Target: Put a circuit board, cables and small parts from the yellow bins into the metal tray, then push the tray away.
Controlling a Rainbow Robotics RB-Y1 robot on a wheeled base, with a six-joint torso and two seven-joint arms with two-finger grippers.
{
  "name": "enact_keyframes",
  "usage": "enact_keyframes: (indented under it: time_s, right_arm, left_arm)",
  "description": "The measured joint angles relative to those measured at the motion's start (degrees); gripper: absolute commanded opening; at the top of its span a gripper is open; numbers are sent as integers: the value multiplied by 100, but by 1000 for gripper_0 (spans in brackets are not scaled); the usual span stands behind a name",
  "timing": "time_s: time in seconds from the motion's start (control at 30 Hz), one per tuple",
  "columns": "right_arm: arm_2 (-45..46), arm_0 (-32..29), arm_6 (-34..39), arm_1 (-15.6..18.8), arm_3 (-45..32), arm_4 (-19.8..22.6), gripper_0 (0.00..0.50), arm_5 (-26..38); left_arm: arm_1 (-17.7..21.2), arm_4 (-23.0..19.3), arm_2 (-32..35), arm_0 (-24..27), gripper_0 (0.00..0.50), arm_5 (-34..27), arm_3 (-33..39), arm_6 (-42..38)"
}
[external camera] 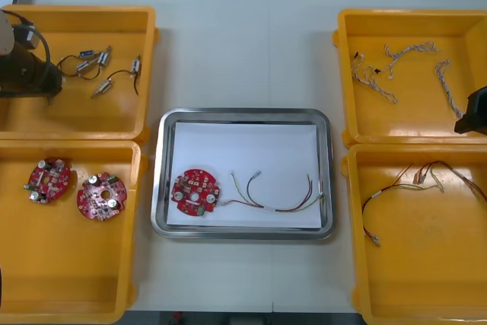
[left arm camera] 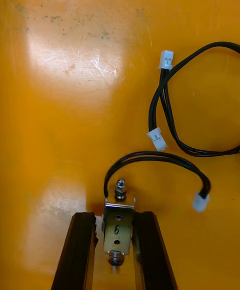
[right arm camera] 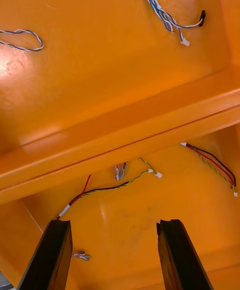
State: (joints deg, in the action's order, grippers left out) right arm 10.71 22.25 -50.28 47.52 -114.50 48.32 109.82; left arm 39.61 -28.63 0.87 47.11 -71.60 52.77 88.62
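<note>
Lifting straight up from the far left yellow bin (external camera: 84,11) toward the metal tray (external camera: 243,115) seems best, so the black cable (left arm camera: 150,156) does not snag. The left gripper (left arm camera: 116,217) squeezes a small metal part (left arm camera: 118,227) marked "6". The right gripper (right arm camera: 114,227) hovers, fingers apart, over the right bins (right arm camera: 125,135).

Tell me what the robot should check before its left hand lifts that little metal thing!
1. Left gripper fingers pressed on both sides of the small metal part in the far left yellow bin: ok.
2. Part's black cable free of the other black cable: cannot tell.
3. Metal tray has bare room: ok.
4. Circuit board and red and yellow cable in the tray: ok.
5. Right gripper open, off over the right yellow bins: ok.
</note>
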Motion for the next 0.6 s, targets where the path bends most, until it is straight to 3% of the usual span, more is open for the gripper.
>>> enact_keyframes:
  time_s: [0.1, 0.4, 0.6]
  right_arm:
    - [-8, 136, 0, 0, 207, 0, 500, 0]
    - [-333, 644, 0, 0, 783, -138, 500, 0]
    - [-404, 848, -1, -4, 1129, -183, 500, -50]
  left_arm:
    - [-1, 5, 0, 0, 0, 0, -1, 0]
    - [-2, 6, 0, 7, 0, -68, 0, 0]
    - [-2, 1, 2, 56, 0, -928, 321, 0]
